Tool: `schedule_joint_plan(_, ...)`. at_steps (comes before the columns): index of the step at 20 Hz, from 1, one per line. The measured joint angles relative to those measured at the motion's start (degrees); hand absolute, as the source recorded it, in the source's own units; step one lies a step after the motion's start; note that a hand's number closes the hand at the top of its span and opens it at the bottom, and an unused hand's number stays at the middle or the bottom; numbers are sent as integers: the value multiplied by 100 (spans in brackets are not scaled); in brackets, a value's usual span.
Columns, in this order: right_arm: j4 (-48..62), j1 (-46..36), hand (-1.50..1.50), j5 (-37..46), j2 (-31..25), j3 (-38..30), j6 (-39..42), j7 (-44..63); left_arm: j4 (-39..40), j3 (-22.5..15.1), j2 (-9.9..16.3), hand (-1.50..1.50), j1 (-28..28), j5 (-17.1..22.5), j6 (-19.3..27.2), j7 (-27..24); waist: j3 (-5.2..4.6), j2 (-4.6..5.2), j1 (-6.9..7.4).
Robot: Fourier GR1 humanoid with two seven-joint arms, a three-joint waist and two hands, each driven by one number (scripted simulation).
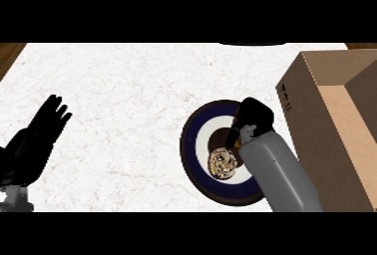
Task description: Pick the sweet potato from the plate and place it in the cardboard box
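Observation:
A mottled brown sweet potato [223,164] lies on the near part of a round plate [193,149] with a dark blue rim, a white ring and a dark middle. My right hand [255,117] hangs over the plate's far right rim, beyond the sweet potato and apart from it. I see the hand from behind as one compact black shape. Its grey forearm crosses the plate's right side, just right of the sweet potato. An open cardboard box [302,99] stands right of the plate, its near wall close to the forearm. My left hand [37,139] rests open at the left edge, fingers up.
The white speckled counter [125,99] stretches between my left hand and the plate. Brown wood shows past the counter's far left corner [9,52]. The box runs out of view at the right edge.

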Motion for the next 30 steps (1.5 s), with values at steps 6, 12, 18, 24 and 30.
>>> schedule_joint_plan(6,-38,38,150,319,-31,70,-47,-271,56,179,-71,0,24,-31,-236,40,-7,-9,-6)
schedule_joint_plan(12,107,-53,150,486,-10,41,-73,-385,-47,222,-232,0,46,-209,-220,109,-7,-7,1)
schedule_joint_plan(18,712,-574,150,397,33,-210,-300,-650,30,306,-371,0,-91,-351,-291,180,1,15,21)
schedule_joint_plan(24,1180,-1056,150,574,42,-267,-608,-800,124,506,-385,0,-9,-371,-532,54,4,20,27)
schedule_joint_plan(30,647,-1355,150,990,25,-53,-625,-635,-32,478,-498,0,35,-492,-450,171,5,2,2)
